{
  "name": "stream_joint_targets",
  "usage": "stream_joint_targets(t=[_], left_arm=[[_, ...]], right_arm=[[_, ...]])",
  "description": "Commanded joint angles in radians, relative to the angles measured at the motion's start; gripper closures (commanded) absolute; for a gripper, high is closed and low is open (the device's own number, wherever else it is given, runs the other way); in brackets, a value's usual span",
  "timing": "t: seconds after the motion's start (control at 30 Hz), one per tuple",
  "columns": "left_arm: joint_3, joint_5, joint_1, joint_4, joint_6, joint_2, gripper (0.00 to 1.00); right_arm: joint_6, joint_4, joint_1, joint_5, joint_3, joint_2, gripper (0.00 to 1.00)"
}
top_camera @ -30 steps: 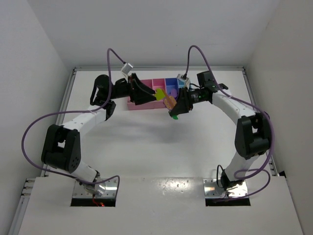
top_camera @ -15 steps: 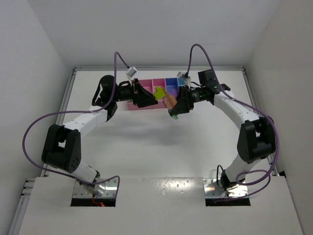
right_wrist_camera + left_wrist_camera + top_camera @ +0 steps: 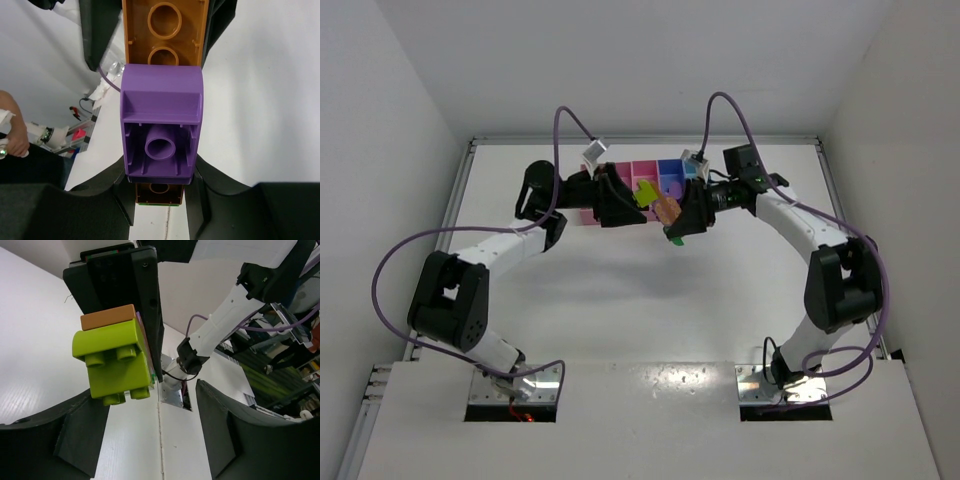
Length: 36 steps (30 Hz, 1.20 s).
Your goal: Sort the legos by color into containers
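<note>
My right gripper [image 3: 680, 222] is shut on a joined stack of legos held above the table in front of the containers [image 3: 642, 168]. In the right wrist view a purple brick [image 3: 161, 120] sits between the jaws on a long salmon-orange brick [image 3: 165, 30], with a thin green edge below. In the left wrist view a yellow-green brick [image 3: 114, 360] clings to that stack under the salmon-orange brick [image 3: 107, 317]. My left gripper [image 3: 150, 440] is open, and its fingers stand just short of the yellow-green brick [image 3: 646, 192], apart from it.
The row of trays runs along the far side of the table: pink, purple-blue [image 3: 670, 172] and light blue [image 3: 692, 170], partly hidden behind both wrists. White walls close in the table on both sides. Purple cables loop over each arm.
My left arm has reached further right, bringing its open gripper closer to the stack. The right gripper and its bricks have hardly moved.
</note>
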Motion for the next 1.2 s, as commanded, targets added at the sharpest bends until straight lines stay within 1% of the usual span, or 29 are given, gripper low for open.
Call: stream_joint_targets(t=[0.0, 0.07, 0.1, 0.2, 0.27, 0.33, 0.4, 0.5, 0.6, 0.63, 0.7, 0.73, 0.77, 0.83, 0.87, 0.93, 1.0, 1.17], left_arm=[[0.038, 0.009, -0.009, 0.008, 0.045, 0.005, 0.28], [0.047, -0.004, 0.0, 0.008, 0.045, 0.016, 0.36], [0.047, -0.018, 0.0, 0.02, 0.032, 0.025, 0.41], [0.047, -0.034, 0.023, 0.06, -0.024, 0.036, 0.44], [0.047, -0.043, 0.032, 0.099, -0.053, 0.057, 0.44], [0.047, -0.052, 0.032, 0.1, -0.063, 0.057, 0.38], [0.047, -0.052, 0.032, 0.1, -0.063, 0.057, 0.38], [0.047, -0.052, 0.032, 0.11, -0.072, 0.057, 0.35], [0.047, -0.052, 0.032, 0.12, -0.072, 0.057, 0.35], [0.047, -0.052, 0.032, 0.12, -0.072, 0.057, 0.42], [0.047, -0.052, 0.032, 0.12, -0.072, 0.057, 0.5], [0.047, -0.052, 0.032, 0.12, -0.072, 0.057, 0.56], [0.047, -0.052, 0.032, 0.12, -0.072, 0.057, 0.68], [0.047, -0.052, 0.041, 0.081, -0.038, 0.057, 0.81], [0.047, -0.052, 0.041, 0.058, -0.029, 0.057, 0.92], [0.047, -0.052, 0.041, 0.026, 0.001, 0.057, 0.97], [0.038, -0.052, 0.041, -0.005, 0.011, 0.048, 1.0], [0.016, -0.052, 0.041, -0.048, 0.067, 0.03, 1.0]], right_arm=[[-0.022, 0.056, 0.021, -0.038, 0.031, 0.003, 1.0], [-0.022, 0.056, 0.021, -0.038, 0.031, 0.003, 1.0], [-0.022, 0.056, 0.021, -0.038, 0.022, 0.003, 1.0], [-0.022, 0.056, 0.021, -0.038, -0.001, -0.006, 1.0], [-0.022, 0.056, 0.021, -0.038, -0.011, -0.016, 1.0], [-0.022, 0.056, 0.021, -0.029, -0.02, -0.029, 1.0], [-0.022, 0.056, 0.012, -0.029, -0.032, -0.029, 1.0], [-0.022, 0.056, 0.012, -0.029, -0.045, -0.038, 1.0], [-0.022, 0.056, 0.012, -0.029, -0.055, -0.038, 1.0], [-0.022, 0.056, 0.012, -0.029, -0.055, -0.038, 1.0], [-0.022, 0.056, 0.012, -0.029, -0.055, -0.038, 1.0], [-0.022, 0.056, 0.012, -0.029, -0.055, -0.038, 1.0], [-0.022, 0.056, 0.012, -0.029, -0.055, -0.038, 1.0], [-0.022, 0.056, 0.002, -0.029, -0.055, -0.038, 1.0], [-0.022, 0.056, -0.008, -0.029, -0.046, -0.038, 1.0], [-0.022, 0.056, -0.022, -0.029, -0.032, -0.029, 1.0], [-0.001, 0.07, -0.054, -0.029, -0.019, -0.029, 1.0], [0.01, 0.069, -0.131, -0.009, 0.012, -0.018, 1.0]])
